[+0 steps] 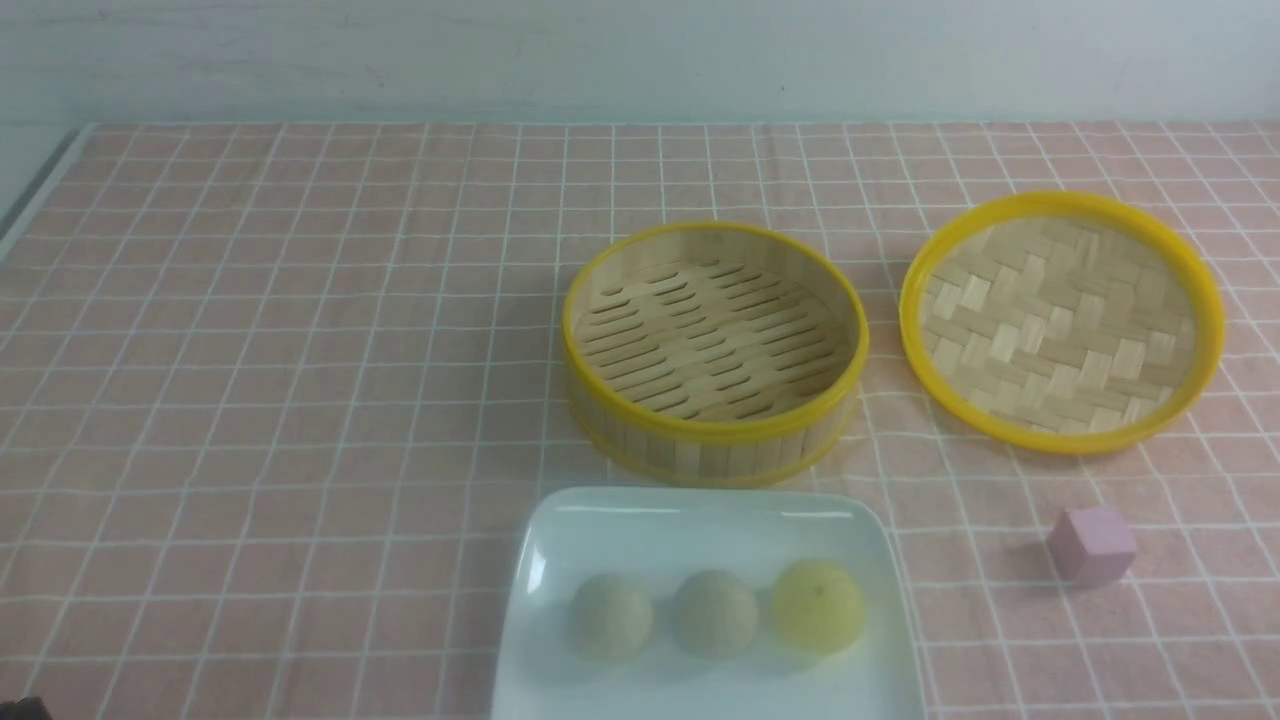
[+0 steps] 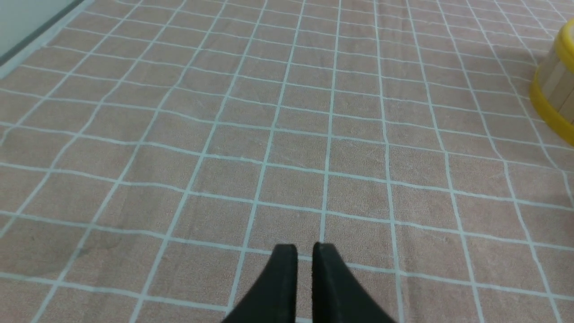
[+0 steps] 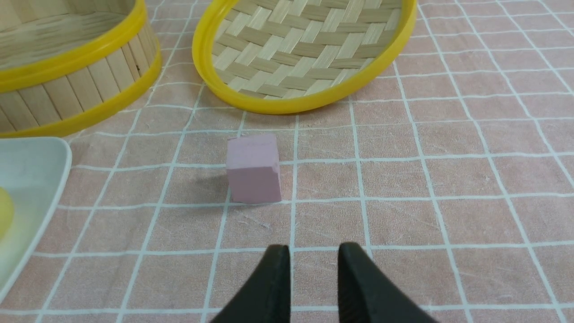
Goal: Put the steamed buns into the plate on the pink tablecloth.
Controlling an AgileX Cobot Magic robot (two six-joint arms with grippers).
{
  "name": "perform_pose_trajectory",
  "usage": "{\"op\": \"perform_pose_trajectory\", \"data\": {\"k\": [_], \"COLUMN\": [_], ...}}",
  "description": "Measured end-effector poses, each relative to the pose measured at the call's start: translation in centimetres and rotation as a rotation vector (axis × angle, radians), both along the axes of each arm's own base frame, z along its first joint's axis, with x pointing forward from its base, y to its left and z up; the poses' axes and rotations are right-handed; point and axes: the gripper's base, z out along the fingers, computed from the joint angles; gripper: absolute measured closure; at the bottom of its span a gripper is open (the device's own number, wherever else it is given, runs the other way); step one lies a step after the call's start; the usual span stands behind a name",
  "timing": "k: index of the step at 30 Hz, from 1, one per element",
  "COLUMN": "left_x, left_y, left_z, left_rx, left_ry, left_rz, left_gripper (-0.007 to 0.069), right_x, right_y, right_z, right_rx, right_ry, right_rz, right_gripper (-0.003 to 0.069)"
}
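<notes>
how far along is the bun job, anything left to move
Looks done: all three steamed buns sit in a row on the plate, and the steamer is empty. Nothing is in hand: left gripper and right gripper hold nothing. Nothing appears left to move.

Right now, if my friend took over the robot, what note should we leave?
Left gripper: holding nothing, jaws nearly closed, over bare pink tablecloth.
Right gripper: holding nothing, jaws slightly apart, near the pink cube.
Done: all three steamed buns sit in a row on the plate.
The bamboo steamer holds nothing; its lid lies beside it.
Left: no bun remains to move.
</notes>
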Motion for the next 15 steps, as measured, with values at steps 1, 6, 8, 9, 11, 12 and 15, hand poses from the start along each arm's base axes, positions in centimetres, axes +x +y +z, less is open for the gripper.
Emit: {"op": "perform_pose_trajectory", "data": {"k": [1, 6, 8, 9, 11, 12, 15], "left_x": [0.0, 0.0, 0.0, 0.0, 0.0, 0.0, 0.0], "left_y": [0.0, 0.0, 0.0, 0.0, 0.0, 0.0, 0.0], "left_z": [0.0, 0.0, 0.0, 0.0, 0.0, 0.0, 0.0], "left_rx": [0.0, 0.001, 0.001, 0.002, 0.002, 0.002, 0.002], "left_ry": [0.0, 0.0, 0.0, 0.0, 0.0, 0.0, 0.0], "left_rz": [0.0, 0.0, 0.0, 0.0, 0.0, 0.0, 0.0], "left_gripper": [0.0545, 0.0545, 0.0542, 0.0542, 0.0542, 0.0542, 0.0542], "right_x": [0.0, 0.0, 0.0, 0.0, 0.0, 0.0, 0.0], "right_y": [0.0, 0.0, 0.0, 0.0, 0.0, 0.0, 0.0], "right_z": [0.0, 0.0, 0.0, 0.0, 0.0, 0.0, 0.0], "right_rx": [0.0, 0.0, 0.0, 0.0, 0.0, 0.0, 0.0], "right_ry": [0.0, 0.0, 0.0, 0.0, 0.0, 0.0, 0.0], "right_rz": [0.0, 0.0, 0.0, 0.0, 0.0, 0.0, 0.0], "right_gripper": [0.0511, 0.0506, 0.0504, 0.0504, 0.0501, 0.05, 0.0494]}}
